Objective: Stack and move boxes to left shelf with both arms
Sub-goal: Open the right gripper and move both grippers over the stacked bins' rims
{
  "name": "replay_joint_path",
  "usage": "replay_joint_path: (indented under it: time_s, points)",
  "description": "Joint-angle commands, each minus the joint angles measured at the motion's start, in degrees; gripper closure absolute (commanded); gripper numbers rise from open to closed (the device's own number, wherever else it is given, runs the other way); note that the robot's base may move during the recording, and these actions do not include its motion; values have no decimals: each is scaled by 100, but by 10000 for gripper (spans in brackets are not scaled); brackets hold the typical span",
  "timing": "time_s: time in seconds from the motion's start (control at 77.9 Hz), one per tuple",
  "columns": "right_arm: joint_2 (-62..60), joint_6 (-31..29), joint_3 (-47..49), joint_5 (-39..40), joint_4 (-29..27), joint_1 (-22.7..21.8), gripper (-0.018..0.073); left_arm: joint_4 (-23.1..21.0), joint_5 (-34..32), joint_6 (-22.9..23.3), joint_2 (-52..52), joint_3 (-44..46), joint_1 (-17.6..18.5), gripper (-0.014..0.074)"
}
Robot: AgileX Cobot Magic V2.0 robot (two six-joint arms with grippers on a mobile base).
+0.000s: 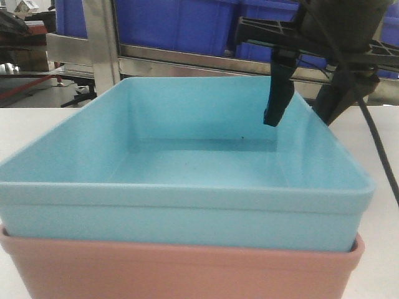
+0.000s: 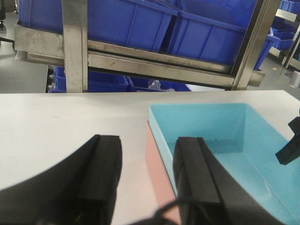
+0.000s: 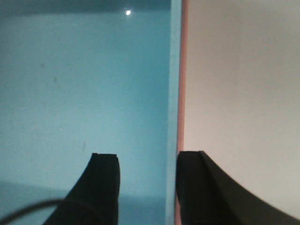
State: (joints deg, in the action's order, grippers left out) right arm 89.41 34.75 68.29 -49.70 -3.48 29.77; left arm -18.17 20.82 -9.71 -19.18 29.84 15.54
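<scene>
The aqua blue box (image 1: 187,156) sits nested inside the salmon pink box (image 1: 181,271) on the white table. My left gripper (image 2: 147,159) is open, and its fingers are above the table, clear of the stacked boxes (image 2: 159,140). My right gripper (image 3: 147,164) is open and straddles the right wall (image 3: 174,93). In the front view the right gripper (image 1: 305,103) has one finger inside the box and one outside. A steel shelf bar (image 2: 154,63) runs behind the table.
Dark blue ribbed bins (image 2: 140,23) fill the rack behind the table, with more below it (image 2: 89,82). A steel upright post (image 2: 75,44) stands at the back left. The white table top (image 2: 61,122) extends to the left of the boxes.
</scene>
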Motion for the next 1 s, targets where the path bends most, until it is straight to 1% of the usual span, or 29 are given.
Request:
replay_joint_path:
  time_s: [0.0, 0.064, 0.18, 0.244, 0.475, 0.513, 0.578, 0.59, 0.603, 0.655, 0.68, 0.719, 0.77, 0.886, 0.911, 0.988]
  points:
    - [-272, -45, 170, 118, 10, -8, 197, -97, -659, -7, -84, 168, -11, 400]
    - [-272, -45, 170, 79, 10, -8, 197, -112, -601, -7, -84, 168, -11, 400]
    - [-272, -45, 170, 9, 10, -8, 197, -289, -540, -7, -84, 168, -11, 400]
    - [-272, -45, 170, 9, 10, -8, 197, -289, -631, -7, -84, 168, -11, 400]
    - [-272, -45, 170, -26, 14, -8, 197, -336, -648, -7, -123, 168, -11, 400]
    - [-272, -45, 170, -64, 47, -8, 197, -506, -648, -7, -147, 179, -11, 400]
    - [-272, -45, 170, -107, 120, -8, 197, -943, -676, -7, -230, 215, -11, 400]
    - [-272, -45, 170, -116, 154, -8, 197, -1178, -725, -7, -246, 215, -11, 400]
    - [-272, -45, 170, -123, 180, -8, 197, -1315, -745, -7, -274, 215, -11, 400]
    - [-272, -45, 170, -140, 269, -8, 197, -1747, -903, -7, -363, 215, -11, 400]
    - [-272, -45, 170, -142, 309, -8, 197, -1797, -943, -17, -400, 215, -11, 400]
    - [-272, -45, 170, -171, 348, -8, 197, -1724, -941, -49, -504, 215, -11, 400]
    - [-272, -45, 170, -232, 348, -8, 197, -1598, -800, -241, -678, 255, -11, 400]
    - [-272, -45, 170, -406, 348, -8, 197, -1598, -321, -846, -1231, 574, -11, 392]
    - [-272, -45, 170, -419, 348, -8, 197, -1598, -152, -1034, -1402, 682, -11, 381]
    - [-272, -45, 170, -420, 348, -8, 197, -1588, 130, -1345, -1929, 986, -11, 346]
